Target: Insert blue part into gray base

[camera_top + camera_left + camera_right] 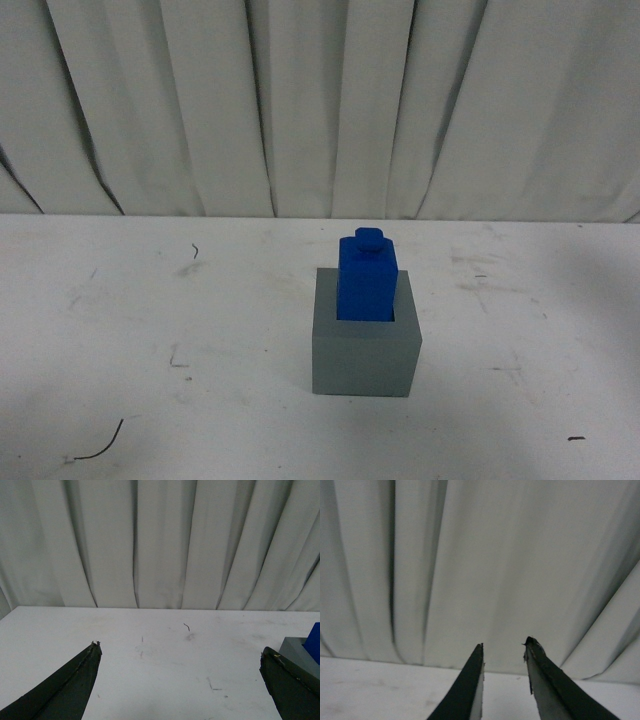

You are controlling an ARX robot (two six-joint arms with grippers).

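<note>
Blue part [365, 280] already sitting upright in the recess of the gray base [364, 352], roughly mid-counter [150, 330], w/ most of its height poking out, so prob not fully seated; could tip or jam if anything nudges it at an angle. Left jaws [180, 652] spread wide w/ nothing between, base + blue corner at about 3 o'clock of that view; right jaws [504, 649] a bit apart, empty, aimed at the curtain [320, 100]. Both blocks matte, hard-looking, square-edged, small square knob on the blue top; counter white, scuffed.
</note>
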